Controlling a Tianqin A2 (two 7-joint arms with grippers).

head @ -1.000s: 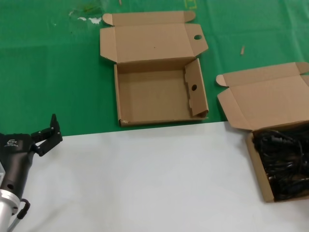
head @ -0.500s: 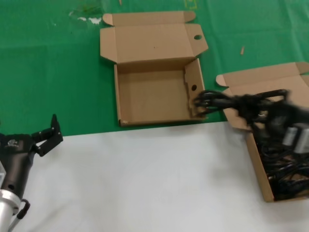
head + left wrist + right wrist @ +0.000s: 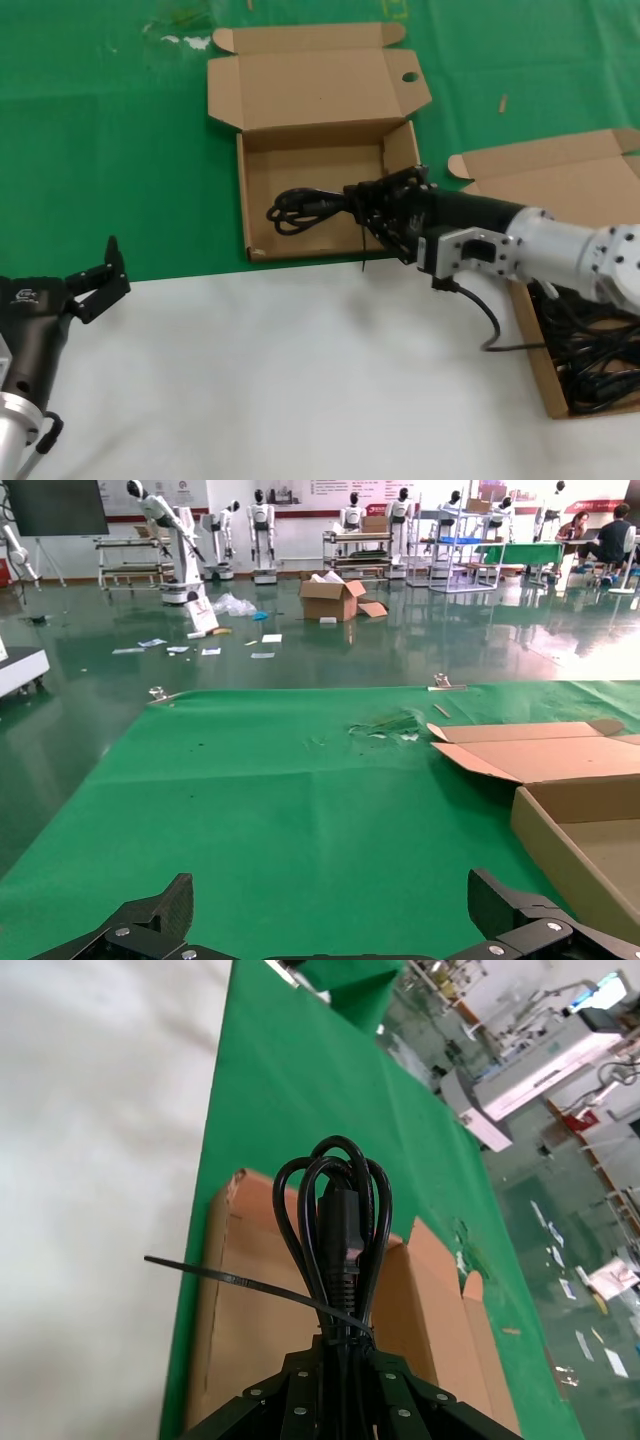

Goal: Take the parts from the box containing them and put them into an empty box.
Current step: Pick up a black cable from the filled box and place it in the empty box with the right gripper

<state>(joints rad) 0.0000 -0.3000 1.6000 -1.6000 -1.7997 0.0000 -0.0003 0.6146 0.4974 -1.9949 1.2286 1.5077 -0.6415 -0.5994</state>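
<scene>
My right gripper is shut on a black power cord and holds it over the empty box, the mailer with round holes in its flaps. In the right wrist view the cord sticks out past the closed jaws, its loops above the box floor, a cable tie jutting sideways. The box holding the parts sits at the right with several black cords inside, partly hidden by the right arm. My left gripper is open and empty at the near left, over the table edge.
Green cloth covers the far half of the table, white surface the near half. The plain lid of the full box lies open behind it. The left wrist view shows the holed box's edge.
My right arm has come in from the right, carrying a cord from the full box leftward to above the holed box. The left arm has not moved.
</scene>
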